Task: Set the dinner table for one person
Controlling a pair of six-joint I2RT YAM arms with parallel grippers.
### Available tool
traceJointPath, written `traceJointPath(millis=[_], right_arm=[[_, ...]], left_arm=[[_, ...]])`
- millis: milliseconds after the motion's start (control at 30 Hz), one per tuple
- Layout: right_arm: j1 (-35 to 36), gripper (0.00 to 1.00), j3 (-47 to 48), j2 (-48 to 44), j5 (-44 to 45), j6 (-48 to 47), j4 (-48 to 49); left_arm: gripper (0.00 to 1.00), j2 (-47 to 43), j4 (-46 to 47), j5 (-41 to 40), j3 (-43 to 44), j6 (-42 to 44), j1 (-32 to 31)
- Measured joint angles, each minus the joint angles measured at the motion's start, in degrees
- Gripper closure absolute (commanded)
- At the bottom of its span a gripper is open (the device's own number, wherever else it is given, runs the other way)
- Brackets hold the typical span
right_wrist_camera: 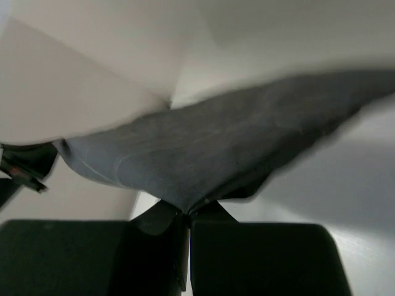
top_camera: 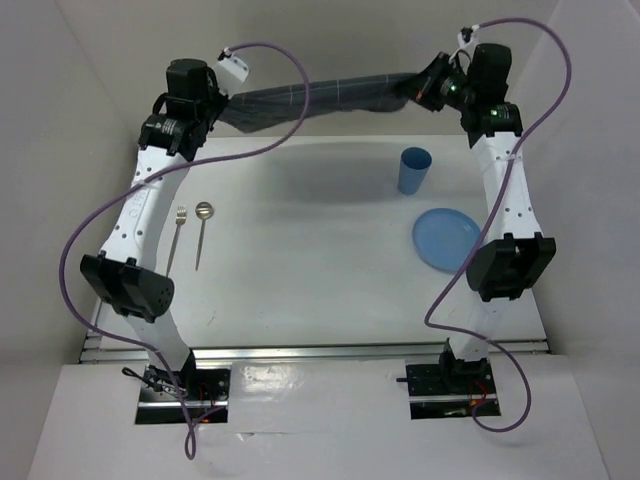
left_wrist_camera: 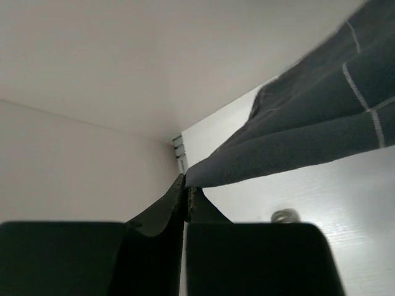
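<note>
A dark grey checked cloth (top_camera: 320, 98) hangs stretched across the far side of the dinner table (top_camera: 310, 250), held up by both arms. My left gripper (left_wrist_camera: 186, 180) is shut on the cloth's left corner (left_wrist_camera: 296, 123). At the other end my right gripper (right_wrist_camera: 188, 213) is shut on the right corner of the cloth (right_wrist_camera: 210, 154). On the table lie a fork (top_camera: 177, 232) and a spoon (top_camera: 202, 230) at the left. A blue cup (top_camera: 414, 170) stands at the right, with a blue plate (top_camera: 447, 238) nearer than it.
White walls close in the table at the back and both sides. A metal rail (top_camera: 320, 350) runs along the near edge, by the arm bases. Purple cables (top_camera: 300, 120) loop off both arms.
</note>
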Motion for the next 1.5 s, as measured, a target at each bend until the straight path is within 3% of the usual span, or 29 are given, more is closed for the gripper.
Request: traceJointPath(millis=[200, 367, 567, 767, 867, 900, 933, 967, 1067, 1133, 1167, 1267, 1300, 1333, 1400, 1500], right_arm=[[0.20, 1.00, -32.89, -9.42, -6.51, -2.12, 3.15], [2.23, 1.00, -55.25, -9.75, -7.61, -4.76, 2.14], [6.14, 1.00, -74.84, -15.72, -7.04, -5.79, 1.36], [6.88, 0.97, -81.13, -24.68, -1.42, -5.77, -1.64], [6.88, 0.78, -82.20, -27.98, 1.51, -5.73, -3.72], [6.88, 0.69, -82.62, -29.03, 2.01, -5.79, -4.42], [6.88, 0.50, -82.95, -29.92, 2.29, -5.75, -5.31], [6.88, 0.44, -83.32, -30.75, 2.56, -5.44, -6.23], [6.88, 0.33, -83.76, -33.31, 3.80, -5.38, -9.92], [6.88, 0.33, -83.47, -36.00, 5.25, -5.25, -12.98], [6.88, 0.34, -82.64, -37.48, 6.14, -5.11, -14.99], [6.99, 0.63, -77.35, -39.91, 8.92, -5.16, -18.91], [7.17, 0.79, -75.30, -39.78, 9.66, -5.07, -19.04], [7.52, 0.86, -73.64, -39.21, 10.19, -5.25, -18.67], [8.87, 0.98, -71.63, -36.65, 10.54, -4.74, -17.73], [11.21, 1.00, -71.69, -30.42, 9.70, -4.04, -14.08]], left_arm=[[1.00, -14.03, 9.86, -0.61, -32.15, 6.49, -0.98], [1.00, -15.80, 13.46, -1.42, -54.05, 8.17, -2.89], [1.00, -15.74, 12.98, -1.40, -66.93, 5.99, -3.91], [1.00, -21.03, 9.51, -0.26, -74.55, 3.15, -6.80], [1.00, -23.96, 6.82, 0.50, -76.87, 1.70, -9.62], [0.95, -24.52, 5.70, 0.90, -77.29, 1.44, -10.54], [0.78, -24.96, 4.52, 1.40, -77.48, 1.20, -11.23], [0.69, -25.33, 2.89, 1.99, -77.55, 0.83, -11.87], [0.45, -26.71, -2.71, 4.39, -77.57, -0.09, -13.33], [0.45, -28.24, -7.72, 6.45, -77.37, -0.24, -13.92], [0.44, -28.94, -10.58, 7.56, -76.78, -0.13, -14.05], [0.41, -30.18, -19.15, 10.88, -71.65, 0.35, -14.21], [0.40, -30.23, -20.85, 11.76, -68.91, 0.33, -14.25], [0.41, -30.18, -21.55, 12.22, -66.38, 0.28, -14.25], [0.46, -29.44, -20.31, 12.22, -61.51, -0.35, -14.25], [0.49, -24.57, -15.98, 9.88, -58.93, -2.27, -14.27]])
